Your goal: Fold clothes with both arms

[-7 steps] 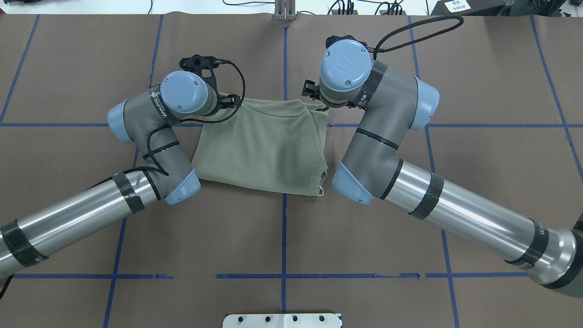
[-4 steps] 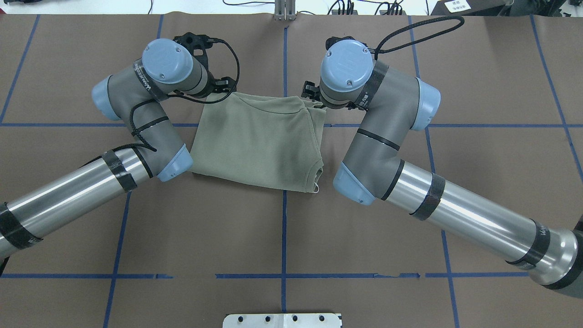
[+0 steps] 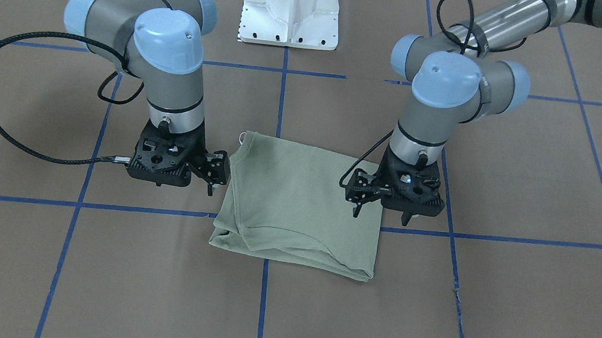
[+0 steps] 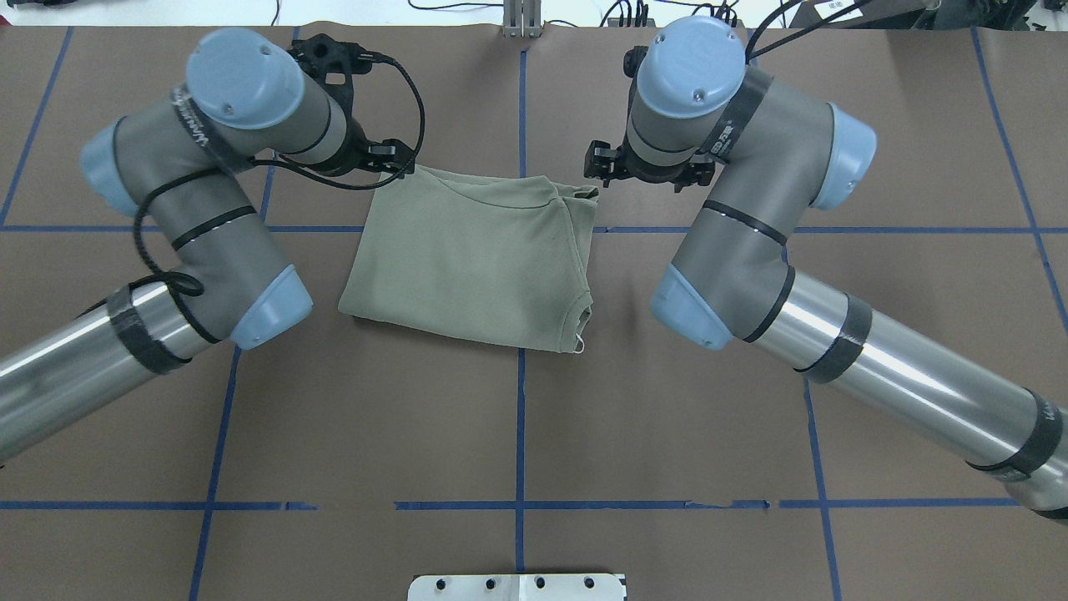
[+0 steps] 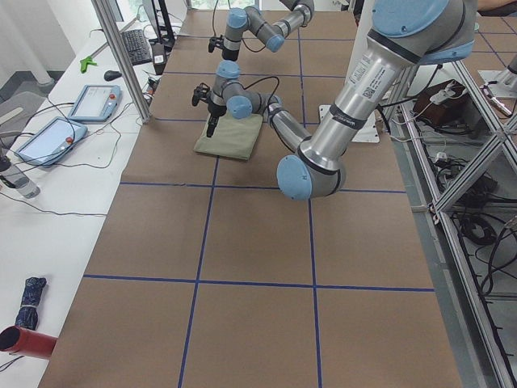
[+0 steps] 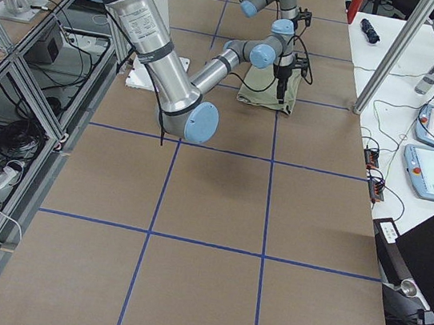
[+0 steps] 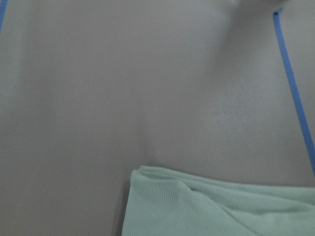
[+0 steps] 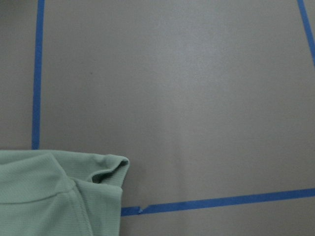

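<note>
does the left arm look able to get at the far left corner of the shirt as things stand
Probably yes. The left end effector hovers open above that corner of the shirt, nothing lies on the cloth there, and the right arm is over at the opposite side.

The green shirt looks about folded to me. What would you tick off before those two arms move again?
1. Shirt free of any grip: ok. Both wrist views show its corners lying loose on the table.
2. Left end effector and right end effector off the cloth: ok. In the front view they appear to hang above it.
3. Either one open or shut: both open.
4. Fold lying flat: mostly ok. The layers gape slightly at one far corner.
5. Tag tucked in: not ok. A white loop pokes out by the collar.
</note>
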Available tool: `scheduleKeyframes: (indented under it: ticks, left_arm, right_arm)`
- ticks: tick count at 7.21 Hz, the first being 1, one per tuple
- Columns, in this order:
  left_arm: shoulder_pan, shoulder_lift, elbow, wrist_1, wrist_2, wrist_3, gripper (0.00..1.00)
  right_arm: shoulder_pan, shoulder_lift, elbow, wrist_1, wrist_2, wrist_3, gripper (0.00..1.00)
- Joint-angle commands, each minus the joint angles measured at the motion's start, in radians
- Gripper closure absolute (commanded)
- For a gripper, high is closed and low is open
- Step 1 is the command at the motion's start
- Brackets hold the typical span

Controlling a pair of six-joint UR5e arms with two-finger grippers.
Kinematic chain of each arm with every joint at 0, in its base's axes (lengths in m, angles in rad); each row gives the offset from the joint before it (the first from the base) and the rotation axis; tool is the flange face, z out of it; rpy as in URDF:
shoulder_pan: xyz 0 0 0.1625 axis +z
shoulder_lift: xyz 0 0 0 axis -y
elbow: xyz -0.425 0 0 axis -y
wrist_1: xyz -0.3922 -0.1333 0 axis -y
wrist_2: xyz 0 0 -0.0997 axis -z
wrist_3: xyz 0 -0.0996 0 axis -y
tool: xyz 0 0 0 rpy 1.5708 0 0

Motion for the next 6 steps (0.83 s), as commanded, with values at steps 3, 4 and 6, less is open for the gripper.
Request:
scheduleKeyframes:
  ticks: [3,4,6]
  left_arm:
    - [-0.312,0.263,-0.319,0.284,-0.168,0.572,0.0]
    - [-0.414,0.341,-0.316,0.281,-0.199,0.812,0.0]
    - [-0.667,0.488,-0.294,0.287,-0.341,1.045,0.0]
  right_arm:
    - [0.367,-0.314,0.252,-0.231,0.292,-0.74,0.0]
    - [0.468,-0.409,0.251,-0.231,0.334,-0.926,0.0]
    - [0.642,-0.596,0.249,-0.223,0.4,-1.153,0.0]
